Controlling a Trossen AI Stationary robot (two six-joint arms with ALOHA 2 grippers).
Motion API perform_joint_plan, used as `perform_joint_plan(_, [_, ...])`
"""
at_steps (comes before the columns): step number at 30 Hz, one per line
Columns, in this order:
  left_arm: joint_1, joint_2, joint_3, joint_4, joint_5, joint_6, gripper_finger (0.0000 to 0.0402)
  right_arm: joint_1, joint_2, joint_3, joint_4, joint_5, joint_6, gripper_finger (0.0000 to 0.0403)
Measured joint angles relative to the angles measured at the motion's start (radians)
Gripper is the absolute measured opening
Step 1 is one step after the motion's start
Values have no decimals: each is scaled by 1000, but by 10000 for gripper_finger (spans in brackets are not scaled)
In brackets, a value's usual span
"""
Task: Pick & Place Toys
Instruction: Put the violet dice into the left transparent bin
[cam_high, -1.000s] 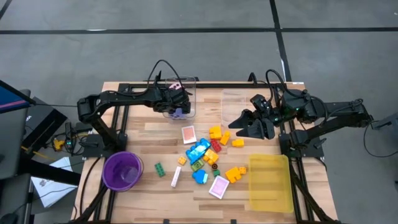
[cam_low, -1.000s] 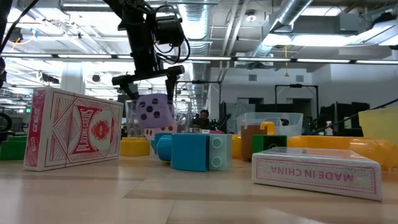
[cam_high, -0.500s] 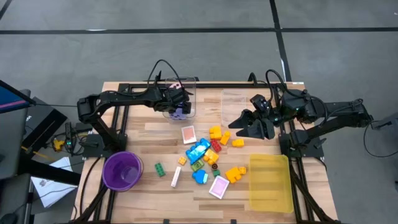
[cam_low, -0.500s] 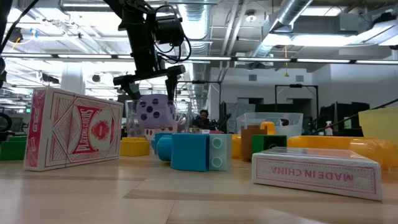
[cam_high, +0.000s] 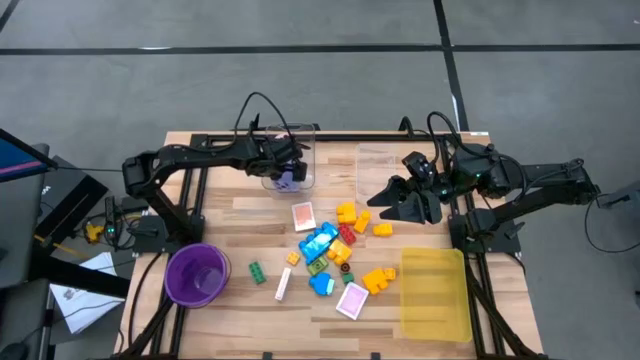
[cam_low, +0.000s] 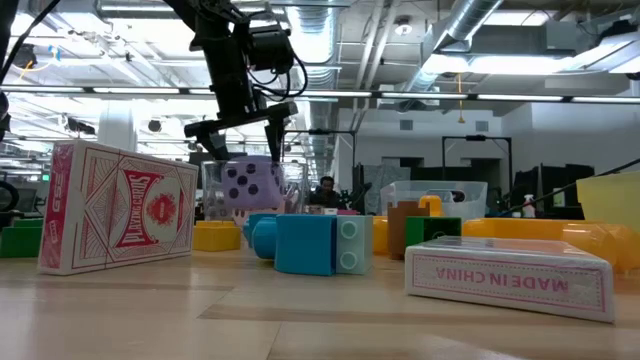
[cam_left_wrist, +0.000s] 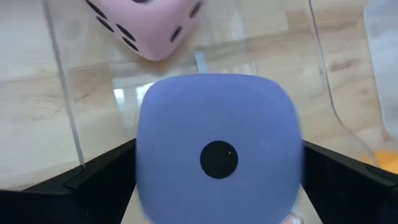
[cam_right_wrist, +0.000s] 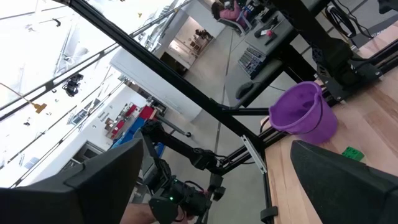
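Observation:
A purple die (cam_left_wrist: 217, 155) with black dots hangs over the clear box (cam_high: 300, 135) at the table's far side, between the fingers of my left gripper (cam_low: 245, 150). A pink die (cam_left_wrist: 146, 28) lies on the box floor beneath it. The other toys (cam_high: 335, 250), coloured blocks and pink-white card packs, lie scattered on the table's middle. My right gripper (cam_high: 405, 205) hovers open, level, over the table's right side, with nothing between its fingers. My left gripper has the purple die between its two fingers, one on each of two opposite faces (cam_left_wrist: 146, 162). The fingers (cam_left_wrist: 99, 168) come steeply from above, slanting toward the far edge. The die hangs clear above the pink die, its one-dot face toward the wrist.
A purple cup (cam_high: 197, 273) stands near the front left, and a yellow tray (cam_high: 435, 295) lies at the front right. A second clear box (cam_high: 375, 165) stands at the back, right of the first. Card packs (cam_low: 115, 205) and a blue block (cam_low: 310, 245) lie close to the near edge.
My left gripper has rolled a little about its own axis above the clear box, and the purple die has turned with it. It has stayed at the same place.

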Motion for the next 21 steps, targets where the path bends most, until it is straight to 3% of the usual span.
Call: perform_joint_plan(21, [38,0,-1,-18,23,37,400,0,0,0,0,-1,8,399])
